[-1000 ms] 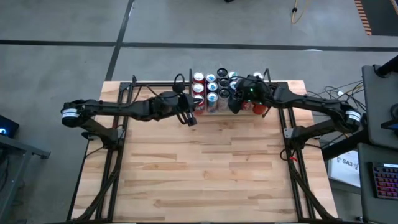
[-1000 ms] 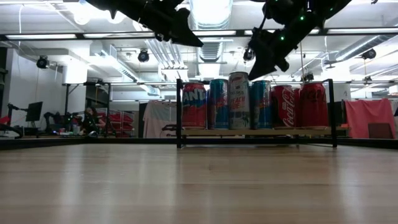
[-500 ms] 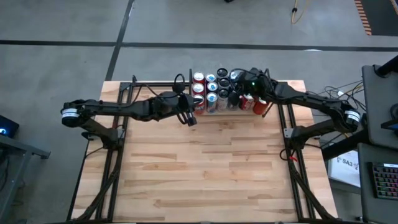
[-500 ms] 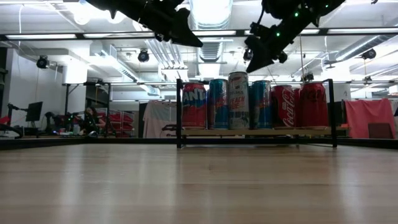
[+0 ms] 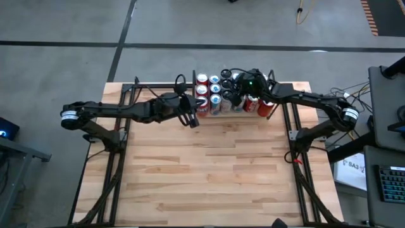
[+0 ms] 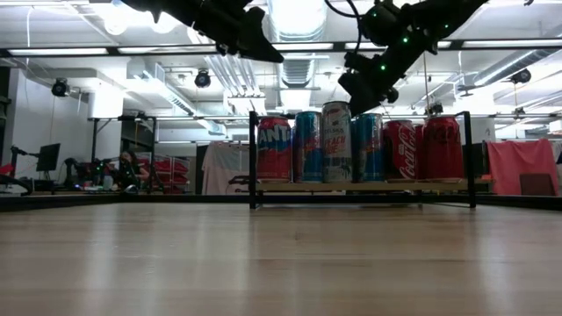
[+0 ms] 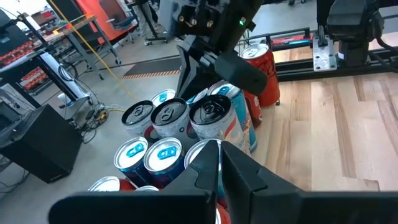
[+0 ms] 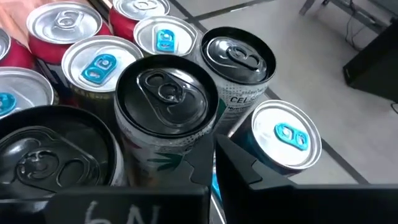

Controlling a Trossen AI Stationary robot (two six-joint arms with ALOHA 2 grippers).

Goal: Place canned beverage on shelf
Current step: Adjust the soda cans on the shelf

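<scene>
Upright, the cans [image 6: 356, 147] line the shelf [image 6: 360, 186] crosswise; both arms' fingers closed, empty.

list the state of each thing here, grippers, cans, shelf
left gripper: shut, empty, in the air by the shelf's left end
right gripper: shut, empty, above the cans
cans: upright, unopened, packed together on the shelf
shelf: on the table's far edge, full of cans

right gripper [image 5: 235, 95] shifted from the near right part of the can cluster [image 5: 218, 93] toward the shelf's [image 6: 360, 186] middle and back rows, now above the black-topped cans, fingers closed, right arm stretched further across the table's far edge
</scene>
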